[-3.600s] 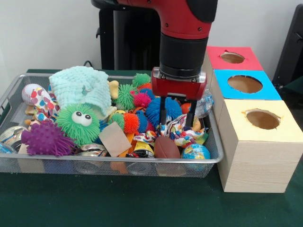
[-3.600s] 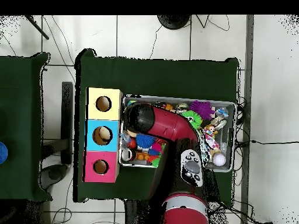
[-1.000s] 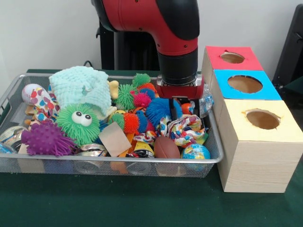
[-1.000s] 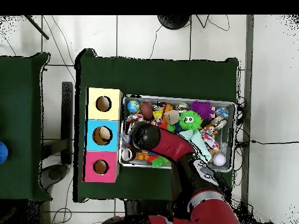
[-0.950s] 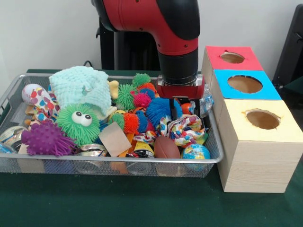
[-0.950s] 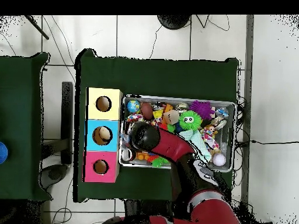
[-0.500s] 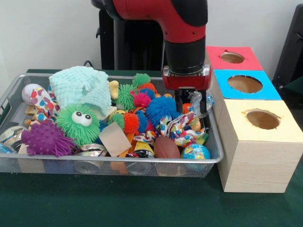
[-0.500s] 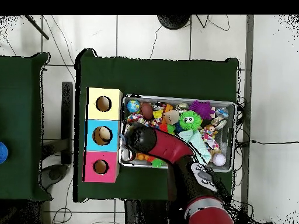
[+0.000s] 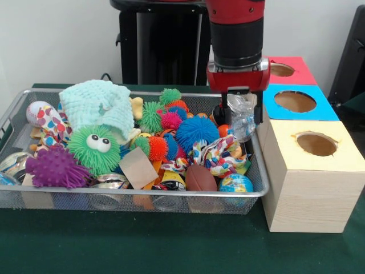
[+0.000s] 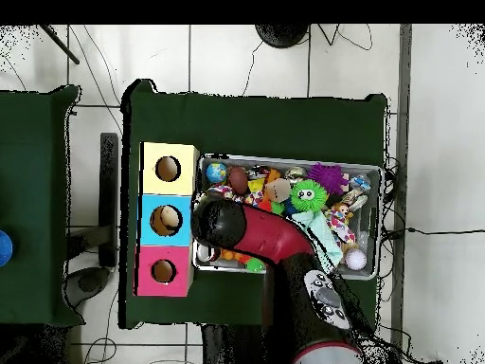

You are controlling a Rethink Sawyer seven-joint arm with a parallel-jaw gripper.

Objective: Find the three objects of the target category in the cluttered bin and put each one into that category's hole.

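Note:
My gripper (image 9: 239,116) hangs over the right end of the wire bin (image 9: 142,200), next to the blue box. It is shut on a crumpled clear plastic bottle (image 9: 242,122), lifted just above the other toys. Three boxes with round holes stand to the right of the bin: red (image 9: 282,69), blue (image 9: 295,101) and yellow (image 9: 315,144). In the overhead view the red arm (image 10: 248,232) hides the gripper and the bottle; the yellow box (image 10: 169,169), blue box (image 10: 168,220) and red box (image 10: 164,271) lie left of the bin (image 10: 284,159).
The bin is packed with toys: a green spiky ball with eyes (image 9: 94,149), a purple spiky ball (image 9: 56,168), a blue spiky ball (image 9: 195,132), a mint cloth (image 9: 98,107), a small football (image 9: 201,178), a globe ball (image 9: 235,184) and a knotted rope toy (image 9: 219,155).
The gripper has risen out of the toys and shifted right toward the boxes, carrying the clear plastic bottle up with it.

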